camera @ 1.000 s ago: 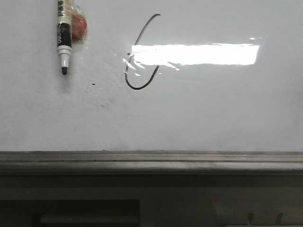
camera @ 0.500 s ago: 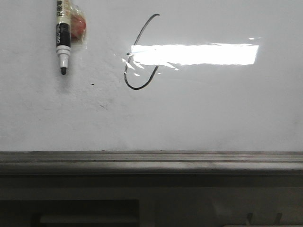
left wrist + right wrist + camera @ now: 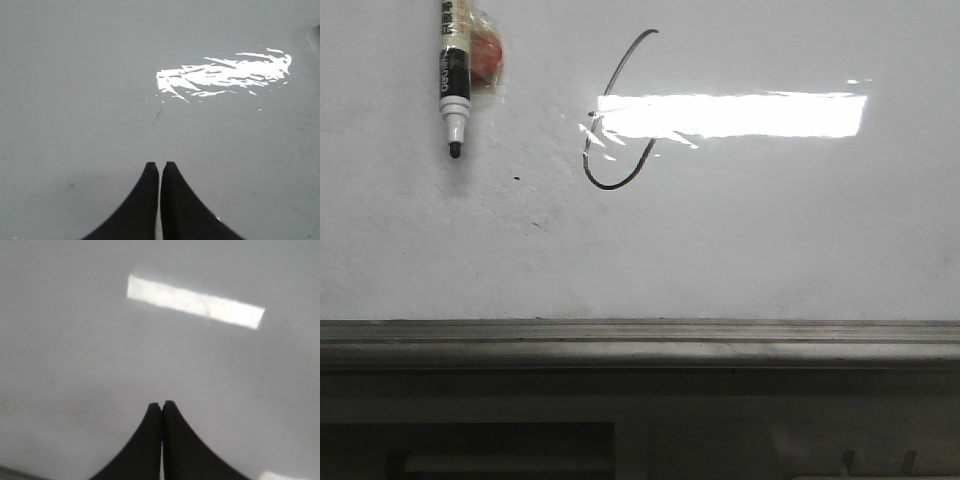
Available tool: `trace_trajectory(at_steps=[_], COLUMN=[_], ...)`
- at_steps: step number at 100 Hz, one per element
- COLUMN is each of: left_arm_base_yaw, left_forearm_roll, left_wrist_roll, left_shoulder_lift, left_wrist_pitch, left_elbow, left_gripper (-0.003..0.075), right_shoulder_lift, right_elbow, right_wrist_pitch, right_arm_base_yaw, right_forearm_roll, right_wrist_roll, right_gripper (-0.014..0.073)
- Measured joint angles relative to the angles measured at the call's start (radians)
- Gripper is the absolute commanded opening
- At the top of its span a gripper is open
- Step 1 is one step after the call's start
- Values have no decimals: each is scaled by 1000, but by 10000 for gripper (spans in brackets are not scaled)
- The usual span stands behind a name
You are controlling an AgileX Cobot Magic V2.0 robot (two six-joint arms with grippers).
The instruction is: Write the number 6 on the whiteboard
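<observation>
Fingers of the left gripper (image 3: 159,167) are seen pressed together with only a hairline slit between the black tips, nothing held; the right gripper (image 3: 161,406) is likewise closed on nothing, tips touching. Both are seen only in their own wrist views, over bare board; neither appears in the front view. Across the last second almost nothing is noted to change: the marker (image 3: 453,75) and the drawn line shift by a hair and return, more like camera jitter than a stroke. No ink has been added, so the figure is judged stalled. The number 6 (image 3: 616,112) sits in the upper middle of the whiteboard (image 3: 770,240), its mid-section lost in the bright rectangular glare; a tall curved stem and a rounded hook are visible, but the loop cannot be seen to close. The marker, a white barrel with black band and dark tip pointing down, hangs upper left beside a small red item in clear wrap. The board is glossy, faintly smudged, with a tiny black dot (image 3: 516,179); a dull grey metal ledge (image 3: 640,340) runs below.
</observation>
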Motion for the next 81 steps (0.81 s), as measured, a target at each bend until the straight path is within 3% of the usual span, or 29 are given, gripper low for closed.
trace_trajectory(at_steps=[81], left_arm_base_yaw=[0], left_forearm_roll=[0], left_wrist_roll=[0], left_shoulder_lift=[0], left_wrist_pitch=[0], left_elbow=[0], left_gripper=[-20], right_shoulder_lift=[-23], right_elbow=[0], right_wrist_pitch=[-4], right_arm_base_yaw=[-21], right_forearm_roll=[-18], right_wrist_roll=[4], right_gripper=[-66])
